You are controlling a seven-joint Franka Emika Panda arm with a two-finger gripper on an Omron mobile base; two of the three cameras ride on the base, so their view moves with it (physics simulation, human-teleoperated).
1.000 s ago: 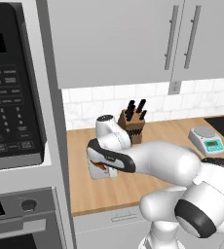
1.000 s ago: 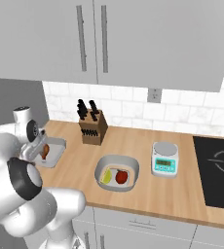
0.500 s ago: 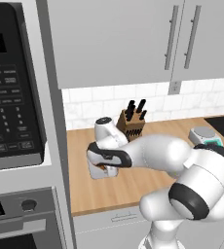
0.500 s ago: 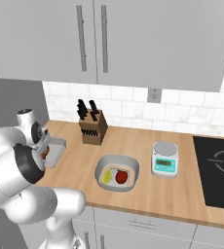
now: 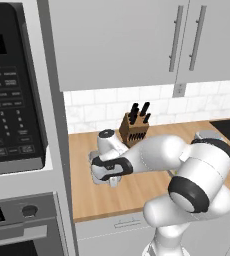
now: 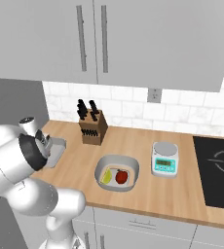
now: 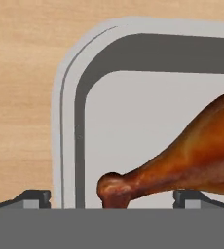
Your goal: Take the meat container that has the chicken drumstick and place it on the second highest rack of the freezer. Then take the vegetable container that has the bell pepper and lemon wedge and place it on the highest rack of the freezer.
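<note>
Spread wide, the fingers (image 7: pixel 31 198) of the gripper (image 7: pixel 111 199) straddle the left wall of the meat container (image 7: pixel 70 121): one dark tip stands outside the rim over the wooden counter (image 7: pixel 21 73), the other inside over the tray floor, and they close on nothing. Between them lies the thin knobbed end of the chicken drumstick (image 7: pixel 182 155), whose glossy orange-brown body widens away across the container's pale grey floor.

Seen from the left base view, the gripper (image 5: pixel 108 176) hangs low over the meat container (image 5: pixel 94 161), which sits on the counter (image 5: pixel 137 192) in front and to the left of the knife block (image 5: pixel 134 129), near the counter's left end beside the tall grey column carrying the microwave (image 5: pixel 12 100). The white arm hides most of the container there.

From the right base view, the meat container (image 6: pixel 58 148) shows as a light grey tray left of the knife block (image 6: pixel 93 127), partly behind the arm's dark joint. The vegetable container (image 6: pixel 117 172), a rounded grey bowl, rests in front and to the right of the knife block, well apart from the meat container; the lemon wedge (image 6: pixel 106 177) and the red bell pepper (image 6: pixel 121 176) lie inside it side by side. A kitchen scale (image 6: pixel 164 159) stands just right of that bowl.
</note>
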